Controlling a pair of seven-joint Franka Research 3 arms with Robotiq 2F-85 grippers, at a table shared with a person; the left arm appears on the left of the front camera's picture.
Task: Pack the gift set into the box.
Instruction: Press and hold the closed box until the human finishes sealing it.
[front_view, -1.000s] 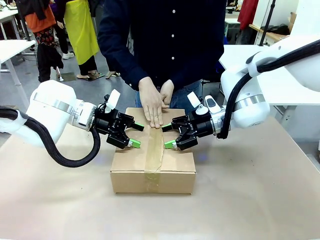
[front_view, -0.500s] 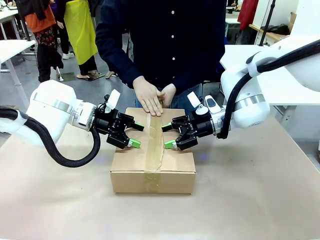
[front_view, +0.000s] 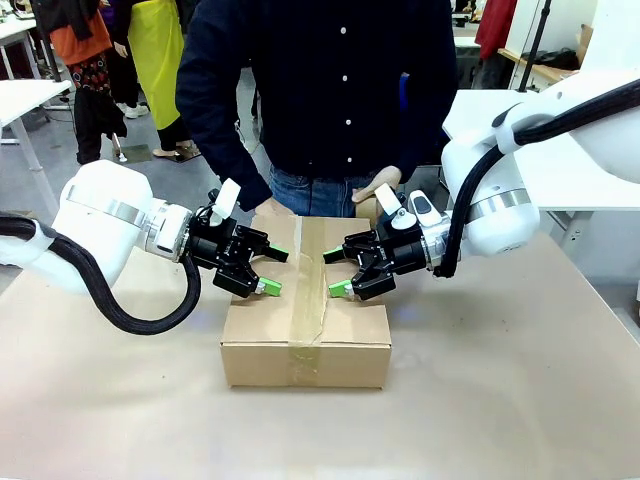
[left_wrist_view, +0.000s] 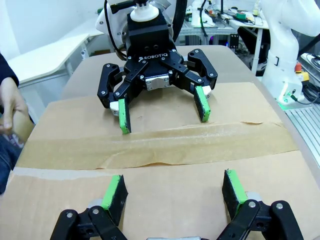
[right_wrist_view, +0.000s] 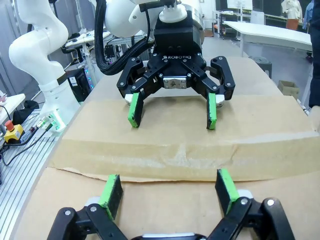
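Brown corrugated cardboard, flaps closed and taped along the centre seam: the box sits on the tan surface, directly under both end effectors. The left end effector hovers low over the flap on its own side of the seam, fingers spread, nothing between them. Just ahead of its fingertips runs the tape strip, wrinkled and a little lifted in places (the left wrist view shows the ripple plainly). Across the seam, facing it, the right end effector mirrors the pose, fingers spread and holding nothing, pads angled toward the tape.

The carton looks light and fairly stiff at the walls, but the flaps will probably give if pressed mid-span; the tape is slick. A hold at the side walls or corners seems safer than pinching the top.

Beyond both end effectors, one of the person's hands rests at the far edge of the box, close enough to be in the way of any move outward.
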